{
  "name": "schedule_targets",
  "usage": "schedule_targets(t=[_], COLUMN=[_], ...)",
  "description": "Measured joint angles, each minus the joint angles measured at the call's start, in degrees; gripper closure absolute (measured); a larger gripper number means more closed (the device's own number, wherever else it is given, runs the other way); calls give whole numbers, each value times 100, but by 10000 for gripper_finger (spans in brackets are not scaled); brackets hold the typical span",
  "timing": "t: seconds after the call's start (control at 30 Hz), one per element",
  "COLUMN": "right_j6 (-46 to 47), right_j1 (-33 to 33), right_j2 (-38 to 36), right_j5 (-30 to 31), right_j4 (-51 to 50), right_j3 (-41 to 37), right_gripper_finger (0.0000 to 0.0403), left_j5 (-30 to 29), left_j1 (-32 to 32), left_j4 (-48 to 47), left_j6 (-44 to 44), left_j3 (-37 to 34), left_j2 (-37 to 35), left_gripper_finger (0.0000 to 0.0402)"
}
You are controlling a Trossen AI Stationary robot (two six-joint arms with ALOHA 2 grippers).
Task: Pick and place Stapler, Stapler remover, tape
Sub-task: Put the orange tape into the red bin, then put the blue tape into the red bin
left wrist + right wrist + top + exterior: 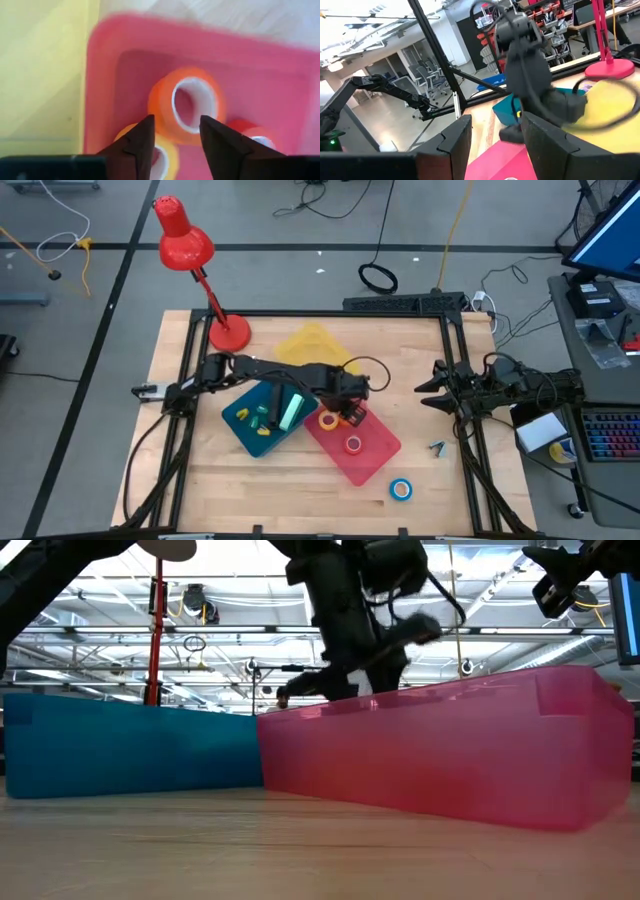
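Note:
My left gripper (176, 127) hangs open over the pink tray (375, 465), fingers pointing down, one on either side above an orange tape roll (187, 105). That roll sits tilted in the tray's corner, with a yellow roll (162, 157) and a red roll (252, 135) beside it. A blue tape roll (401, 489) lies flat on the table near the front. The green stapler (290, 412) lies in the teal tray (245, 430). A small stapler remover (437, 447) rests on the wood right of the pink tray. My right gripper (495, 135) waits open at the table's right edge.
A yellow tray (315, 345) sits just behind the two others. A red desk lamp (228, 332) stands at the far left corner, its head out over the floor. Black frame rails run along the table's edges. Bare wood shows at the front and the right.

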Motion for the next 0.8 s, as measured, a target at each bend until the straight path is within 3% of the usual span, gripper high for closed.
schedule_targets(t=[0.3,0.5,0.63,0.8], right_j6=[406,383,401,399], right_j1=[0,2,2,4], right_j2=[-1,0,80,565], right_j5=[-15,-731,-1437,-2052], right_j4=[347,1211,1658,2060], right_j3=[-1,-2,4,7], right_gripper_finger=[236,236,236,236], left_j5=[373,300,-116,-1345], left_j1=[112,-141,-578,-1364], left_j4=[17,65,64,71], left_j6=[-221,-263,-361,-694], left_j3=[15,15,15,15], left_j2=[-340,-863,-1332,-1795], left_gripper_finger=[229,229,229,229])
